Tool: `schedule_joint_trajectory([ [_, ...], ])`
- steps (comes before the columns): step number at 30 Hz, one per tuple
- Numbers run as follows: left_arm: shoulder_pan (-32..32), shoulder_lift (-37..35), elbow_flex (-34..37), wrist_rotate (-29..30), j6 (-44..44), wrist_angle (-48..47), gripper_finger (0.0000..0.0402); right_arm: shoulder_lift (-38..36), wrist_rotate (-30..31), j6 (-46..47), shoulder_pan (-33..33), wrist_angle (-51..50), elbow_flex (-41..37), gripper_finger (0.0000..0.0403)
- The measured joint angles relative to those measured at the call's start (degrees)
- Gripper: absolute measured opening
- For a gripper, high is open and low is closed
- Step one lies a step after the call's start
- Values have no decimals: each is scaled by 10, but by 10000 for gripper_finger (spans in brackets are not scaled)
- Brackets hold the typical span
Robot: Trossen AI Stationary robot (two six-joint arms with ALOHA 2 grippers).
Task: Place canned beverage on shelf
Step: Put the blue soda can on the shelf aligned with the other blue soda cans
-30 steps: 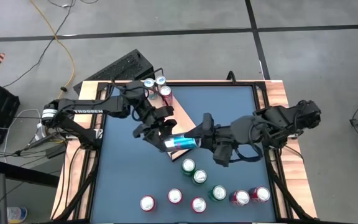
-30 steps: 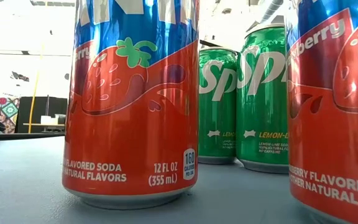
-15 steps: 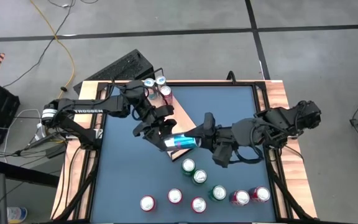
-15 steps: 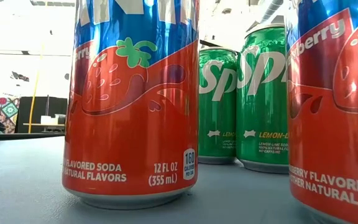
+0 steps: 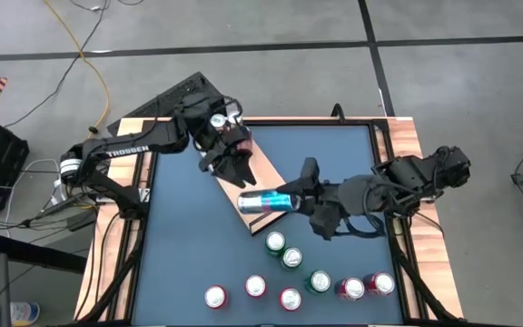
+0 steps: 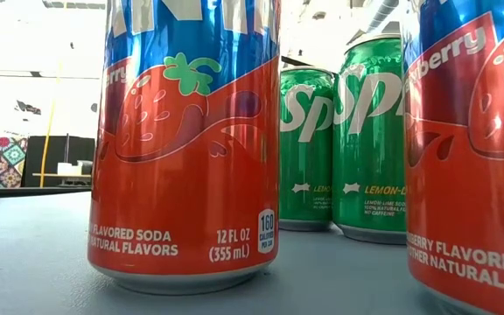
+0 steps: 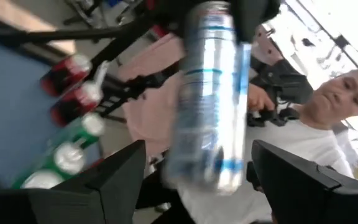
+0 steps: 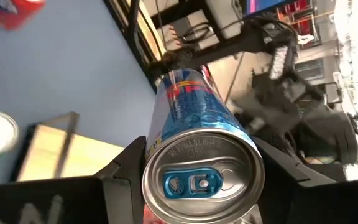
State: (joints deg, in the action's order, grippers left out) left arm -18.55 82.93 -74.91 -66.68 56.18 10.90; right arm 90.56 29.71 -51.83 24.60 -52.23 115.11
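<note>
Holding: the right pincer (image 5: pixel 300 195) pinches a slim blue-and-silver can (image 5: pixel 266 201), lying on its side above the desk (image 5: pixel 334 154), over the shelf's near corner.
Can, right wrist view: its pull-tab end (image 8: pixel 202 175) faces the camera, a dark finger (image 8: pixel 122 177) pressed on each side.
Left pincer (image 5: pixel 232 166): spread and holding nothing, over the shelf (image 5: pixel 271 173) (just apart from the can's far end); in the left wrist view the can (image 7: pixel 210 99) hangs between and beyond its two fingers (image 7: pixel 114 180).
Shelf: a light-wood board lying at a slant on the desk's far left part, partly hidden by the left arm.
On the shelf: a few upright cans (image 5: pixel 234 127) at its far end, one red, the others showing only silver tops.
Desk, near edge: a loose group of upright cans, green ones (image 5: pixel 276 242) toward the middle and red ones (image 5: pixel 349 289) along the front.
Low view: a red strawberry soda can (image 6: pixel 186 140) fills the front, two green cans (image 6: pixel 339 140) behind it, another red can (image 6: pixel 471 149) at the side.
Beyond the desk: a person (image 7: pixel 328 118) in a white top shows in the left wrist view.
</note>
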Motion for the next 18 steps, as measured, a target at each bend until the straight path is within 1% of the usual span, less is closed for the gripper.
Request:
schedule_joint_trajectory([
  [4, -34, 1, 0, -4, -63, -97, 278, 0, -2, 43, -4, -25, 0, 205],
  [7, -58, 1, 0, -3, -92, -134, 278, 0, -1, 71, -21, -53, 0, 205],
  [10, -78, 0, 0, -2, -99, -146, 279, 0, -8, 105, -48, -86, 0, 205],
  [14, -97, -15, 0, -1, -105, -145, 279, 1, -59, 148, -100, -130, 0, 205],
  [18, -107, -37, 0, 20, -125, -145, 279, 7, -101, 163, -161, -162, 0, 205],
])
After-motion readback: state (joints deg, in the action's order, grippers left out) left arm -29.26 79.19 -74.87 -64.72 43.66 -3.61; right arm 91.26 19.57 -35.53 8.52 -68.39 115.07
